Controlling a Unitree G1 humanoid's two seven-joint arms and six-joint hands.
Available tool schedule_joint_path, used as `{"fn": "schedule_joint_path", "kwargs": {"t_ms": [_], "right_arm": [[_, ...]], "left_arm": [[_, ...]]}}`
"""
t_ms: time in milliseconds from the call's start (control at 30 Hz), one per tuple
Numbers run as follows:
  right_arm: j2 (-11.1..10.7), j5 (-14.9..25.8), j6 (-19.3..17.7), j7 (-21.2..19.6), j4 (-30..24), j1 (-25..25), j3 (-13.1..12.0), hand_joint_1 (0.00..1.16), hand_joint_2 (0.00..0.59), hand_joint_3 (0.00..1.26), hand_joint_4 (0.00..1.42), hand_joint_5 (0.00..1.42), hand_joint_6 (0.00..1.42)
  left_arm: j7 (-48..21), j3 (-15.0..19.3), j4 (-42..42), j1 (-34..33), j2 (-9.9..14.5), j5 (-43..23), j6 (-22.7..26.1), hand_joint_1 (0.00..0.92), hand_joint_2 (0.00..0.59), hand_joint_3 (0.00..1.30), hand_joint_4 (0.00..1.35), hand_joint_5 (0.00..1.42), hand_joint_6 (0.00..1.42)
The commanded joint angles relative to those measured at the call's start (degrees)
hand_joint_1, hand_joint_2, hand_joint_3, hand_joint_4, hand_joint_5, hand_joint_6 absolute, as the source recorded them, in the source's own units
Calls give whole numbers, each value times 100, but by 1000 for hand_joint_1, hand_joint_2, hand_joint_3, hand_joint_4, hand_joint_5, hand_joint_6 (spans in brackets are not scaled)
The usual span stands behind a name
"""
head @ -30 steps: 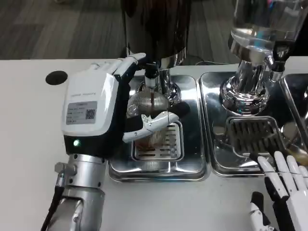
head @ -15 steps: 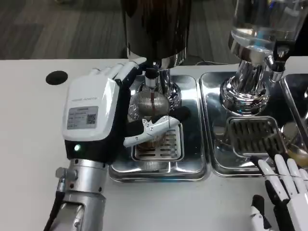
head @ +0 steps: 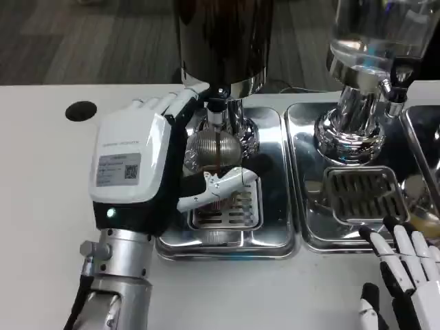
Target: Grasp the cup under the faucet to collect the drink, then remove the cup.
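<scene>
At the counter's (head: pixel 41 206) near right corner the right hand (head: pixel 409 275) rests with its fingers apart, holding nothing. Just beyond it lies a steel tray (head: pixel 313 237) with a grate, under a clear dispenser (head: pixel 371 41). Farther left, the left hand (head: pixel 137 165) holds the dark dispenser's faucet open, thumb in front of the cup (head: pixel 214 155), fingers at the lever. The cup stands on the left tray's (head: pixel 275 227) grate, directly under the faucet (head: pixel 217 113) of the dark dispenser (head: pixel 220 41) at the far edge.

Bright, even overhead lighting. Strong specular glare on the steel drip trays (head: pixel 275 240). Soft shadows; focus sharp overall, slight edge distortion.
</scene>
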Motion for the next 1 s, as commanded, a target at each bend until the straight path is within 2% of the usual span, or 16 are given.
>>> {"fn": "schedule_joint_path", "kwargs": {"t_ms": [33, 333, 500, 1000], "right_arm": [[-16, -34, -55, -111, -64, 47, -15, 98, 560, 124, 0, 0, 65], [6, -2, -50, -155, -75, 37, -30, 101, 560, 124, 0, 0, 65], [13, 53, -74, -159, 8, -8, -31, 108, 560, 124, 0, 0, 65], [22, 134, -124, -197, -7, -10, -117, 126, 557, 124, 0, 0, 65]], "left_arm": [[-95, -47, 28, 175, 21, 83, 18, 0, 59, 464, 426, 481, 409], [-122, 66, -96, 153, 43, 59, 33, 0, 60, 464, 425, 481, 410], [-57, 185, -213, 163, 35, 56, 47, 0, 61, 401, 326, 442, 411], [227, 796, -559, 502, 44, -123, -143, 0, 60, 275, 161, 337, 319]]}}
